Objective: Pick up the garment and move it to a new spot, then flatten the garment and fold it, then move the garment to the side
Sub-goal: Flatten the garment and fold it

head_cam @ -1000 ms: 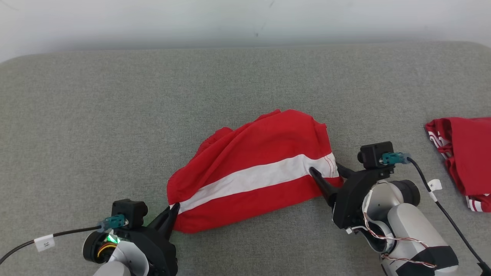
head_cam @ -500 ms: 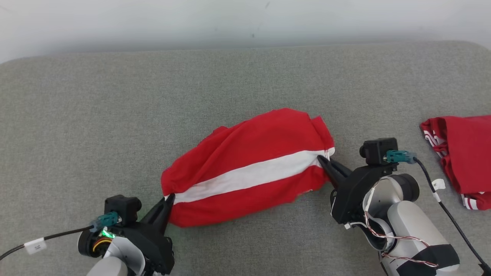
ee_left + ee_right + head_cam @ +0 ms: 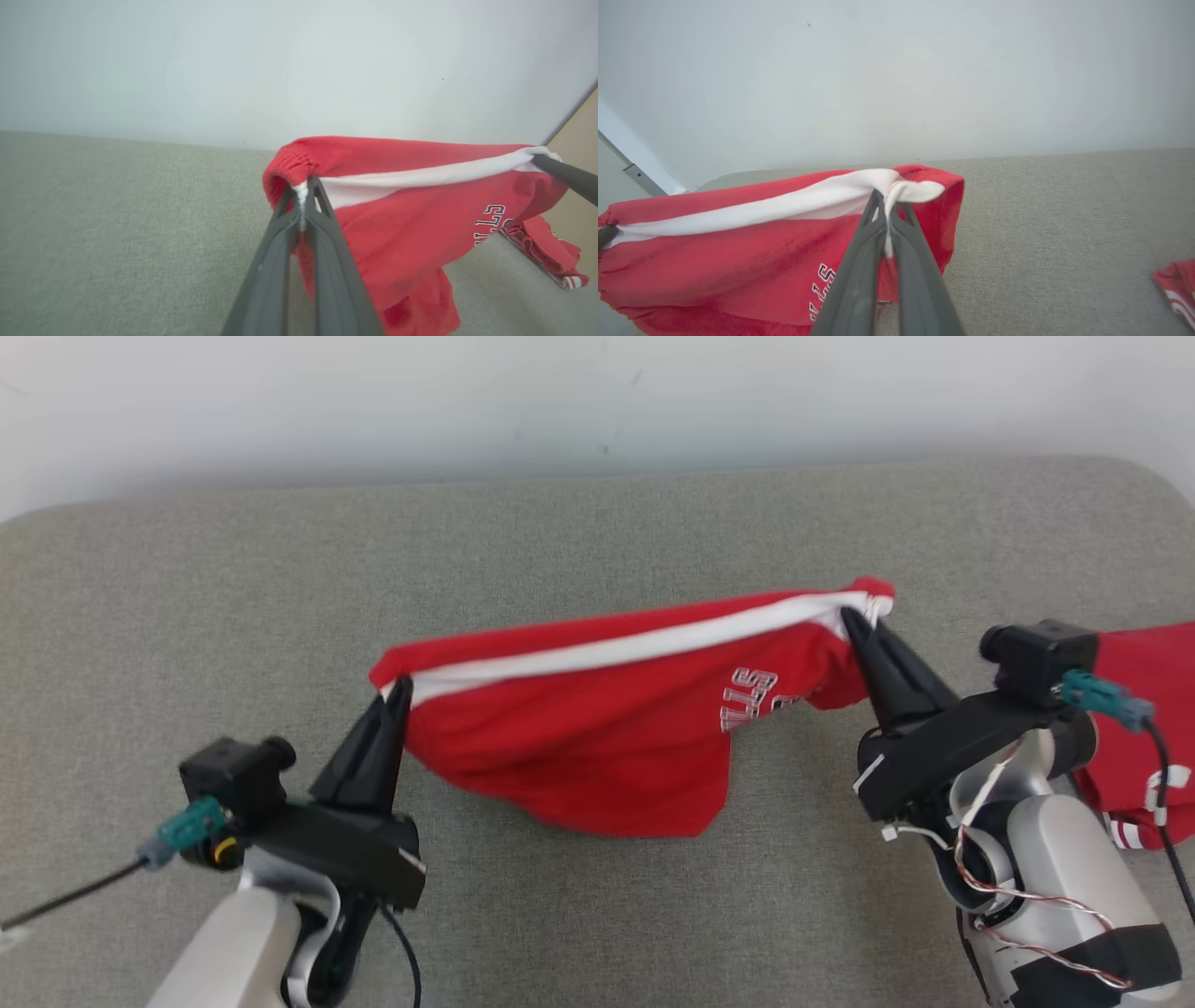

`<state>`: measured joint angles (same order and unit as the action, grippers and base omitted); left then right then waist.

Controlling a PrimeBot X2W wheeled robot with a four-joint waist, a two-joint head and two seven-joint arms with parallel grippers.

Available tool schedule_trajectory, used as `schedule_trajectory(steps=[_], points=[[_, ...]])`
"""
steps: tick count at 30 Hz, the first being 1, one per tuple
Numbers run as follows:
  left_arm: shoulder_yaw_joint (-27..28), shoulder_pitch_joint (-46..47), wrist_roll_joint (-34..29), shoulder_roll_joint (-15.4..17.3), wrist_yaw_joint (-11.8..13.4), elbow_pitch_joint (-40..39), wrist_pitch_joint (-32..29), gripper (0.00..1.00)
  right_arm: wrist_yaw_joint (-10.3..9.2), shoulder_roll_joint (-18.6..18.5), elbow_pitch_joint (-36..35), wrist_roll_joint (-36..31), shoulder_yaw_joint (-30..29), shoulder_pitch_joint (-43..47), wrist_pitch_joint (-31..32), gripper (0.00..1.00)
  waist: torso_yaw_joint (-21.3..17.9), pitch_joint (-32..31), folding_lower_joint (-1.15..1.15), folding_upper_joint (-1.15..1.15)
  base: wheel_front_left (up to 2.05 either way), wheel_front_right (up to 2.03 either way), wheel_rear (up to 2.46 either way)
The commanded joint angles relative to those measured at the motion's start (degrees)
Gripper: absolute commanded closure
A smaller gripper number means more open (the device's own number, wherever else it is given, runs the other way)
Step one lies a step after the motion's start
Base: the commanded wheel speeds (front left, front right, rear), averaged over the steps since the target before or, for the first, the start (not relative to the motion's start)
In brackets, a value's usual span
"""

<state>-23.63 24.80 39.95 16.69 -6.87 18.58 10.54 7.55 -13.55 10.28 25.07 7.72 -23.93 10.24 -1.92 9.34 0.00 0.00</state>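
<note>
Garment (image 3: 579, 756) hangs stretched left-to-right between left tool (image 3: 400, 685) and right tool (image 3: 852, 615).

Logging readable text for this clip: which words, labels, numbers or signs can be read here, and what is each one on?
"LLS": white-outlined letters on the red garment, sideways in the head view; the rest of the word is hidden in a fold.
Second red garment at the right edge: white marks, too little showing to read.
No other text is readable.
</note>
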Motion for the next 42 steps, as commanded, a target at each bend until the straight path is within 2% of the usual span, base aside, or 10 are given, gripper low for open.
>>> schedule_trajectory(steps=[1,5,12,18,24,33,42], points=[[0.3,1.5,1.0,0.5,-0.1,-1.7,-0.3,1.00,-0.16,0.3,-1.9,0.5,-0.6,0.0,-1.0,1.00,0.0,-0.7,0.00,0.00,0.00,0.00,0.00],[0.6,3.6,1.9,0.8,-0.2,-4.8,-1.5,1.00,-0.16,0.4,-5.1,0.8,-1.9,-0.6,-2.2,1.00,-0.1,-1.4,0.00,0.00,0.00,0.00,0.00],[1.0,11.4,7.9,3.0,-0.6,-11.8,-8.2,1.00,-0.16,-1.2,-11.9,-1.2,-3.5,-5.2,-3.3,1.00,-1.1,-2.4,0.00,0.00,0.00,0.00,0.00],[1.2,15.9,12.0,3.7,-0.7,-15.1,-11.7,1.00,-0.16,-1.9,-14.7,-2.6,-4.5,-8.5,-4.7,1.00,-2.0,-2.8,0.00,0.00,0.00,0.00,0.00],[2.1,18.5,15.6,3.0,-0.6,-16.8,-12.5,1.00,-0.16,-1.8,-16.1,-3.6,-5.6,-9.9,-6.9,1.00,-2.7,-3.1,0.00,0.00,0.00,0.00,0.00],[2.6,21.0,18.5,1.0,-0.5,-14.3,-12.9,1.00,-0.16,-1.9,-14.5,-4.0,-5.5,-12.6,-7.7,1.00,-3.5,-2.0,0.00,0.00,0.00,0.00,0.00],[2.6,27.5,17.9,0.0,-0.3,-8.1,-13.0,1.00,-0.16,-2.9,-5.3,-2.3,-1.1,-20.1,-7.0,1.00,-4.7,2.2,0.00,0.00,0.00,0.00,0.00]])
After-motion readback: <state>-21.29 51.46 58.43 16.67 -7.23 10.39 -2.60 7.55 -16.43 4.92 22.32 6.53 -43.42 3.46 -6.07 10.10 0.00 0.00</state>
